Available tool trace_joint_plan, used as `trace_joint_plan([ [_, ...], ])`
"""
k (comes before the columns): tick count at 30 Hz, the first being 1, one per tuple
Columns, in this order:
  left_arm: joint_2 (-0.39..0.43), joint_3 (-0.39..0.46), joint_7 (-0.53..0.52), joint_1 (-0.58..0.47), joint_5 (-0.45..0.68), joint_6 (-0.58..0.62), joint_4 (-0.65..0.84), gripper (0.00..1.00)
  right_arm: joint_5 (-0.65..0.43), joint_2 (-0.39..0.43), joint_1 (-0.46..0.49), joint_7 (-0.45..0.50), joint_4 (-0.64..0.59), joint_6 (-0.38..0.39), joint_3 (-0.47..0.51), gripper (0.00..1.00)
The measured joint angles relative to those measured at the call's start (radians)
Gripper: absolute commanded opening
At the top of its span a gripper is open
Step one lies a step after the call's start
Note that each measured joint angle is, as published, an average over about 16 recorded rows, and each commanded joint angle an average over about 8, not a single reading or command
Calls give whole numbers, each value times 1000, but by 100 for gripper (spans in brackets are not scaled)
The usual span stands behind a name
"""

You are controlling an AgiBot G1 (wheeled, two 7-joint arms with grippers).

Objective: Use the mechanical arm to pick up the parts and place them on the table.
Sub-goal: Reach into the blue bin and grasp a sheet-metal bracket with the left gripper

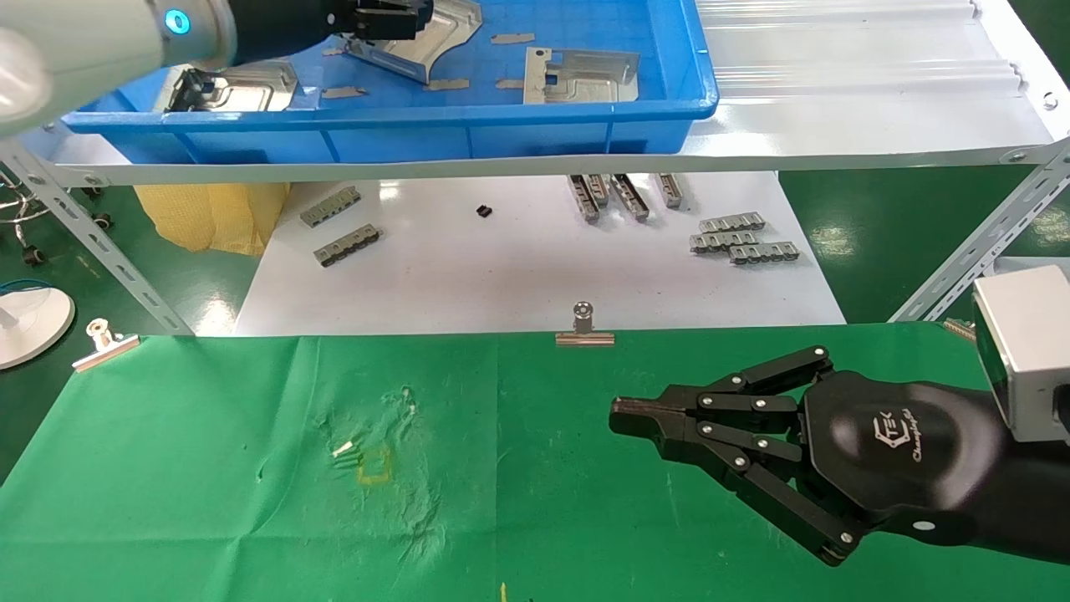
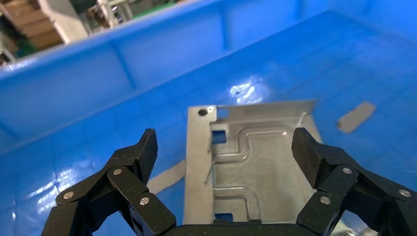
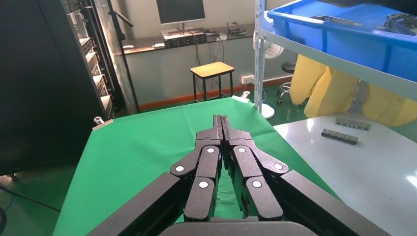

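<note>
**Over the blue tray: left end effector spread above a stamped plate**

Inside the blue plastic tray (image 1: 501,125) on the upper shelf, the left end effector (image 2: 223,147) hangs with its black linked fingers (image 2: 140,152) spread wide on either side of a shiny silver stamped sheet-metal plate (image 2: 255,167). No contact between fingertips and metal shows; the plate lies flat on the tray floor.

Tray contents, head view:
- Silver plate with curved cut-out corner (image 1: 426,42), directly beneath the left end effector (image 1: 380,21).
- Second silver plate with embossed groove (image 1: 581,75), toward the tray's right end, well apart from the first.
- Third silver plate (image 1: 230,88), near the front wall at the left, partly hidden by the arm.
- Small flat grey tape-like pieces (image 1: 512,38), scattered on the tray floor; one (image 2: 356,117) lies just beside the plate in the left wrist view.

Below the shelf:
- Glossy white board (image 1: 518,276) carrying small grey ribbed strips (image 1: 740,238) in loose groups.
- Small black item (image 1: 483,211) on the board, too small to identify.

Foreground:
- Worktop covered in creased bright green cloth (image 1: 209,502), with a silver binder clip (image 1: 583,328) at its far edge.
- Right end effector (image 1: 623,415), black, fingers pressed together with nothing between them, parked well above the cloth at the right; it does not touch the cloth.
</note>
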Motion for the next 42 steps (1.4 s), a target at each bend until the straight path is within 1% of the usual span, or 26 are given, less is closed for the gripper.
trace_joint_plan([
  [2,20,4,-2,-8,7,-30,31,5,0,0,0,0,0,0,0,0],
  [3,27,5,-5,-10,8,-40,43,0,0,0,0,0,0,0,0,0],
  [9,45,4,-22,-11,3,-68,74,0,0,0,0,0,0,0,0,0],
  [18,47,8,-34,-1,-1,-81,70,0,0,0,0,0,0,0,0,0],
  [27,48,23,-34,-5,9,-79,59,0,0,0,0,0,0,0,0,0],
  [40,45,38,-78,-18,11,-60,70,0,0,0,0,0,0,0,0,0],
  [41,44,39,-80,-19,11,-60,70,0,0,0,0,0,0,0,0,2],
  [42,43,39,-81,-20,11,-61,70,0,0,0,0,0,0,0,0,6],
])
